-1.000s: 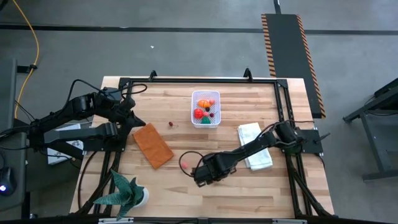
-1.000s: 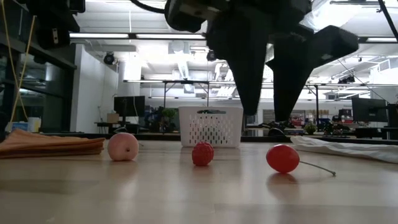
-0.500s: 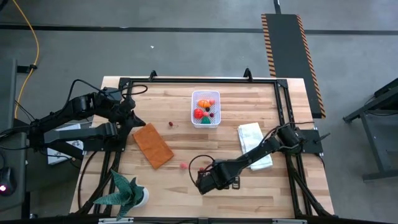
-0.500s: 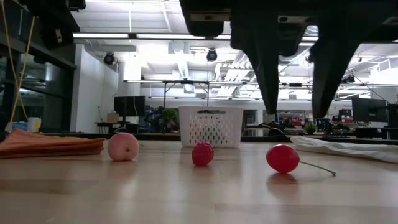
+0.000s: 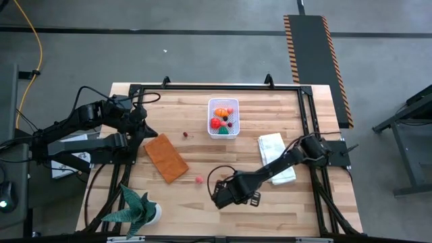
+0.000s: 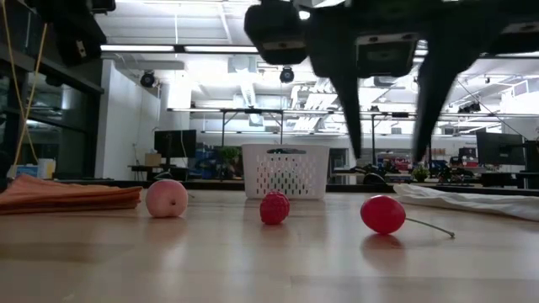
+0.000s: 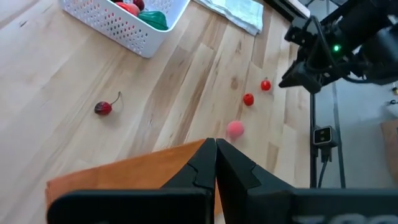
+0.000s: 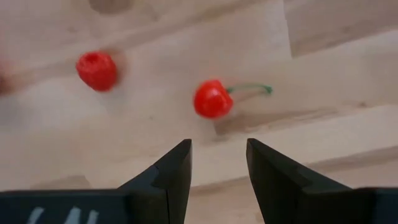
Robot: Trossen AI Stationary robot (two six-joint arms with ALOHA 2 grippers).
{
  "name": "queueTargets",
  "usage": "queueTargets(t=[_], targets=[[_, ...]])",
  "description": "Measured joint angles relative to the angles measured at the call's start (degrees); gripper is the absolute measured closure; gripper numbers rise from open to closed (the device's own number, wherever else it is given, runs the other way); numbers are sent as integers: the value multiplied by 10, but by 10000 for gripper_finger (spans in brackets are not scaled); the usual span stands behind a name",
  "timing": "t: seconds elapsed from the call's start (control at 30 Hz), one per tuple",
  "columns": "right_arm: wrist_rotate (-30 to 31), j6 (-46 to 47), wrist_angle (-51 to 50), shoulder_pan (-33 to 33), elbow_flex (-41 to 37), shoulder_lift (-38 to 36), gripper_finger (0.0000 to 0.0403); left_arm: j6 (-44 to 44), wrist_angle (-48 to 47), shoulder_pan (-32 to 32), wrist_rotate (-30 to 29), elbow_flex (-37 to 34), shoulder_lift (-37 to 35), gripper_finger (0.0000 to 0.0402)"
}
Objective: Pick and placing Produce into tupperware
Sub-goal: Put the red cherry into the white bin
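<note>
The tupperware (image 5: 223, 128), a white perforated tub holding several produce pieces, stands at the table's far middle. A dark cherry (image 5: 185, 135) lies left of it. A pink ball (image 6: 167, 199), a raspberry (image 6: 274, 208) and a red cherry (image 8: 212, 99) with a green stem lie near the front. My right gripper (image 6: 387, 143) hangs open, fingers pointing down, above the red cherry and touching nothing. My left gripper (image 7: 216, 149) is shut and empty, raised at the table's left edge.
An orange-brown flat rectangle (image 5: 165, 157) lies left of centre. A folded white cloth (image 5: 277, 158) lies partly under the right arm. A green spiky plant (image 5: 135, 209) stands at the near left corner. A black frame (image 5: 216, 86) runs round the table's edges.
My right gripper has rolled about its downward axis, so its two fingers now stand side by side across the low view. It has stayed above the red cherry at the same height. The produce has not moved.
</note>
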Motion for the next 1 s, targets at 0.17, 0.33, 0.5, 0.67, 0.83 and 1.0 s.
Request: queueTargets(t=[0.17,0.33,0.5,0.67,0.83,1.0], targets=[[12,-12,-3,-11,0,0,259,25,-14,0,0,0,0,401],[12,-19,-20,-12,0,0,259,29,-19,0,0,0,0,401],[12,-19,-23,-12,0,4,259,29,-20,0,0,0,0,401],[10,-20,-1,-13,0,25,259,29,-20,0,0,0,0,401],[7,-18,14,-13,0,36,259,29,-21,0,0,0,0,401],[7,-19,-1,-14,0,35,259,29,-21,0,0,0,0,401]])
